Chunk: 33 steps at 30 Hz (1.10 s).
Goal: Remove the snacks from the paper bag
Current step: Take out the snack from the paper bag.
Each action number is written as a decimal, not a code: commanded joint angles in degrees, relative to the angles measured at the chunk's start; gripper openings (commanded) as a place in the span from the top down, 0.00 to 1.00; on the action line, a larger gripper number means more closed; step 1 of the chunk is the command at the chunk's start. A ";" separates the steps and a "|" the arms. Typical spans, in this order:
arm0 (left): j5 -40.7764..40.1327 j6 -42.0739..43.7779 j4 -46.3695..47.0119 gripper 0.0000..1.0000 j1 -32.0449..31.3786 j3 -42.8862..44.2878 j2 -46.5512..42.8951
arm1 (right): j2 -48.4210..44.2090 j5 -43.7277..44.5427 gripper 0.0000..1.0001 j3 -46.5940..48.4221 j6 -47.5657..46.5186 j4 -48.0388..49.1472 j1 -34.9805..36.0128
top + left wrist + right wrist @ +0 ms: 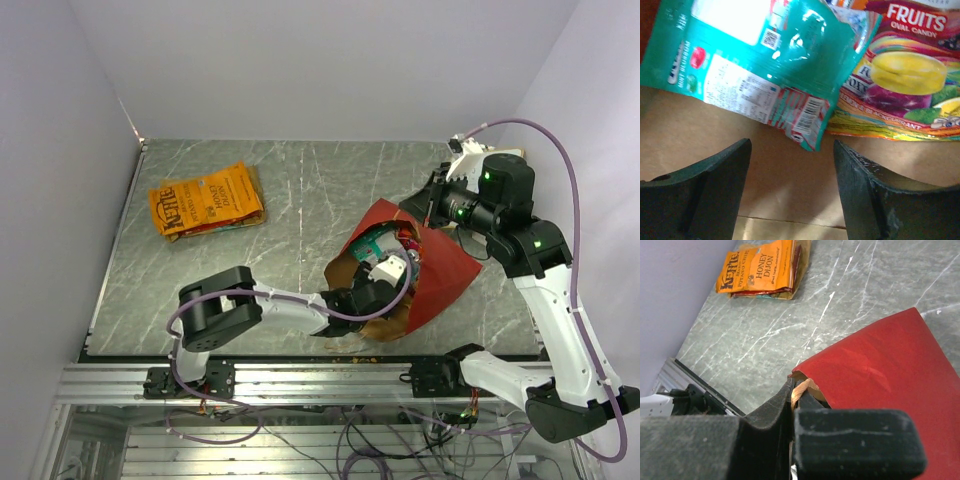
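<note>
left wrist: "fruits oval candy" packet point(903, 75)

I've got the left arm point(290, 310) stretched low, its dark two-finger left gripper point(792, 147) spread wide, gripping nothing. Right arm point(555, 300) arches over, black right gripper point(792, 397) pinched on the tan handle of the red paper bag point(880, 365).

Paper bag point(440, 272): red outside, kraft-brown inside, lying on its side right of centre, mouth gaping toward near-left; tan handle point(800, 390) at raised far rim. Inside, on the brown wall: teal packet point(760, 65), back panel w/ barcode up, overlapping a multicolour "Fruits Oval Candy" packet point(900, 75). Chip bag point(205, 200): orange, dark lettering, "Honey Dijon", flat at far left, well apart from paper bag; edges of other packets show beneath.
</note>
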 commanded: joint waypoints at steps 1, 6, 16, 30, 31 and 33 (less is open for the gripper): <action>-1.14 -3.68 2.92 0.22 -1.66 0.81 2.64 | -0.92 0.15 1.00 1.54 -2.57 1.26 0.18; -4.08 -2.65 3.95 0.19 -1.88 1.77 6.72 | -0.76 -0.81 1.00 1.84 -3.23 1.10 0.18; -5.88 0.96 2.93 0.21 -1.26 7.76 12.44 | -0.31 -1.60 1.00 2.67 -3.86 0.71 0.19; 0.42 3.60 7.51 0.74 0.84 4.17 8.16 | -0.22 -0.99 1.00 3.22 -4.81 -0.28 0.19; 1.21 4.07 7.65 0.77 0.84 3.50 7.19 | -0.41 -0.85 1.00 3.09 -4.83 -0.29 0.21; 3.33 5.29 7.27 0.80 0.84 2.39 5.27 | -0.85 -0.31 1.00 2.52 -4.79 0.03 0.21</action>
